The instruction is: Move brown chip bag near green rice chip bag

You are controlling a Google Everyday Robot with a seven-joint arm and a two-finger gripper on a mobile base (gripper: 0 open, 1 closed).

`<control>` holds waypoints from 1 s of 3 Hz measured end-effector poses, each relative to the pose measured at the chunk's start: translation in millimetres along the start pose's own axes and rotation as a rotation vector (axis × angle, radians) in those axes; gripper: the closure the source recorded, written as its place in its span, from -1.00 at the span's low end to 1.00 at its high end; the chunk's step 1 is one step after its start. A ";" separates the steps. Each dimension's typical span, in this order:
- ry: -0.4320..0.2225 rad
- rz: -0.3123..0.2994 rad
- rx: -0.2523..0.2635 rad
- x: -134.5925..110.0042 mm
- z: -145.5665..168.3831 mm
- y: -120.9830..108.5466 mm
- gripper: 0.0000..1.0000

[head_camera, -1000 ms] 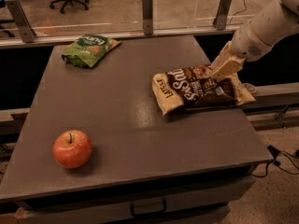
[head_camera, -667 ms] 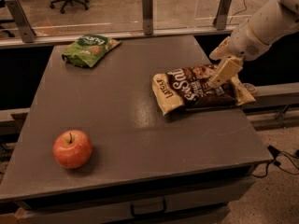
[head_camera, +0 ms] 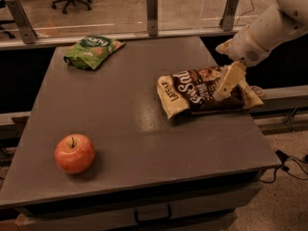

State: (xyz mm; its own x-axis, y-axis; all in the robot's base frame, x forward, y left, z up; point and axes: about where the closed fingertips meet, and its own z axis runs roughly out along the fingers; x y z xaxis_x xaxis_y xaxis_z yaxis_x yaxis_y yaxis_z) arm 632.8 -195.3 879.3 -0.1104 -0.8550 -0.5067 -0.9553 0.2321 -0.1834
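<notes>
On the grey table [head_camera: 120,129] the brown chip bag [head_camera: 192,93] is laid flat near the right edge, well apart from the green rice chip bag [head_camera: 91,51] at the far left corner, and the gripper [head_camera: 230,83] is positioned at its right part, fully open.

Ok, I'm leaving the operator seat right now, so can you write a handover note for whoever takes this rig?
Tool: at the table's right side, down on the right half of the brown chip bag; it is fully open.
Brown chip bag: lying flat near the table's right edge.
Green rice chip bag: far left corner, well apart from the brown one.
Apple: near left, not part of the job.
Done: tool is at the bag.
Left: bring the brown bag across to the green one, then release.
</notes>
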 end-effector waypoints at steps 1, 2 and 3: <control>-0.005 0.029 -0.038 6.2 21.4 -1.7 -1.00; -0.012 0.047 -0.050 8.4 29.0 -3.8 -0.66; -0.022 0.047 -0.041 4.2 24.0 -4.6 -0.19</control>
State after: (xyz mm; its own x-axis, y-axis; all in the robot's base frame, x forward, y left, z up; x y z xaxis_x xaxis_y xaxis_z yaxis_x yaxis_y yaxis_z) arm 643.4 -188.8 857.8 -0.1495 -0.8330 -0.5327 -0.9597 0.2519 -0.1245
